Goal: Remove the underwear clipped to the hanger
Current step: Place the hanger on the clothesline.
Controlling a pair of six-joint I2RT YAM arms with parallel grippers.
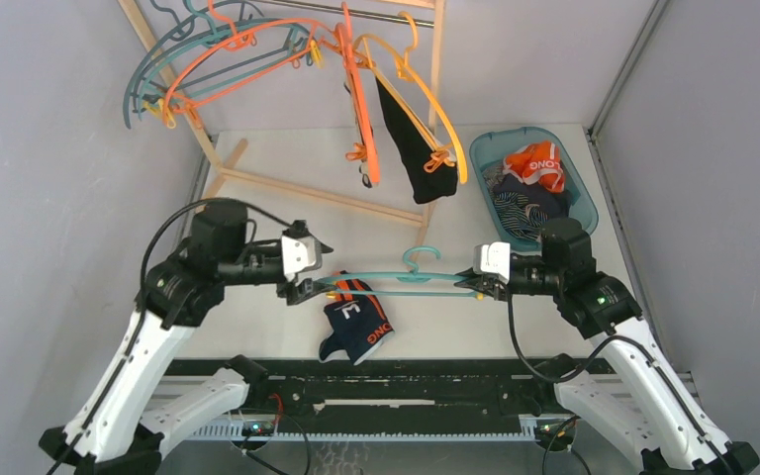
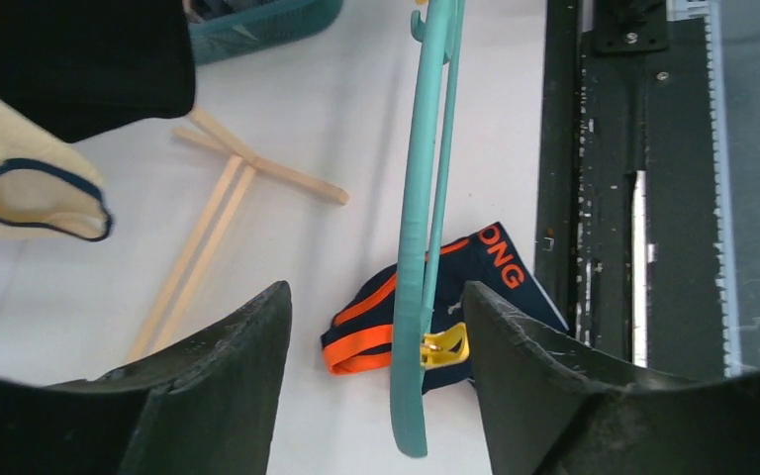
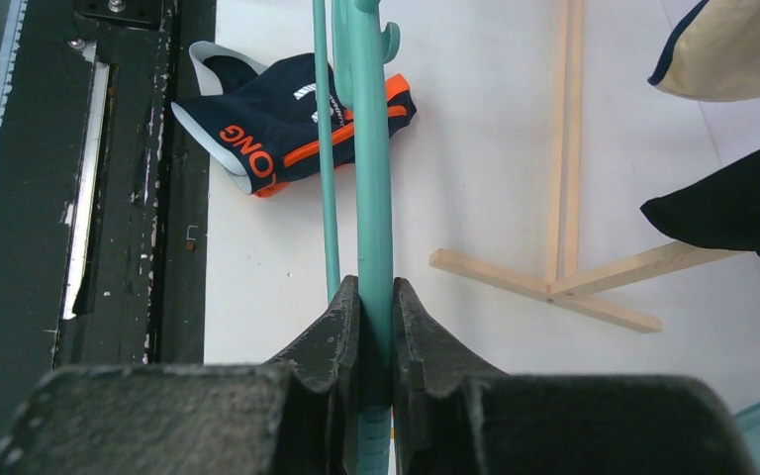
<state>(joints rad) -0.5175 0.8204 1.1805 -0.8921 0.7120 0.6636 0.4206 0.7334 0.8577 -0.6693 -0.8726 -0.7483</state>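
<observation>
A teal hanger (image 1: pixel 416 278) lies level above the table between both grippers. My right gripper (image 1: pixel 477 287) (image 3: pixel 376 287) is shut on its right end (image 3: pixel 373 178). My left gripper (image 1: pixel 302 290) (image 2: pixel 376 292) is open, its jaws standing wide around the hanger's left end (image 2: pixel 418 198). One finger touches the yellow clip (image 2: pixel 445 346) there. Navy underwear with orange trim (image 1: pixel 359 325) (image 2: pixel 485 262) (image 3: pixel 277 114) sits just below that end, reaching the black rail. Whether the clip still holds it I cannot tell.
A teal basket (image 1: pixel 584 193) at the back right holds more underwear. A wooden rack (image 1: pixel 307 193) at the back carries several hangers, with black briefs (image 1: pixel 416 148) clipped to a yellow one. A beige pair (image 2: pixel 20 188) hangs nearby. A black rail (image 1: pixel 406 381) runs along the near edge.
</observation>
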